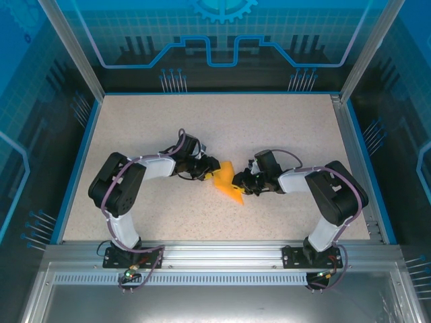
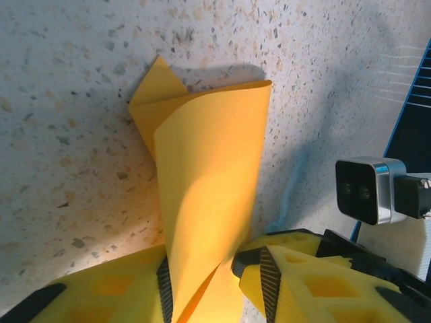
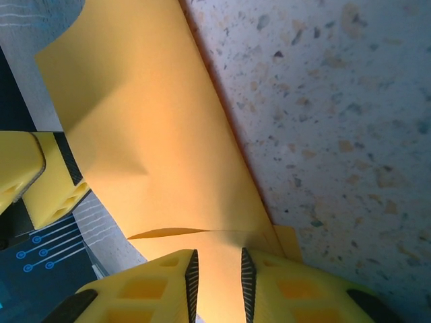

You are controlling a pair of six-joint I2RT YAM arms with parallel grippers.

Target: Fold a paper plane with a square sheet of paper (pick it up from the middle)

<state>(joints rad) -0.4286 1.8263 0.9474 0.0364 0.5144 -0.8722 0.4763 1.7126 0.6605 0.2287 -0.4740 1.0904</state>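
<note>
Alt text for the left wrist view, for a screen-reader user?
A partly folded orange-yellow paper sheet curls over a speckled table, its near end between the yellow fingers of the left end effector. A small silver-and-black camera sits at the right edge.
</note>
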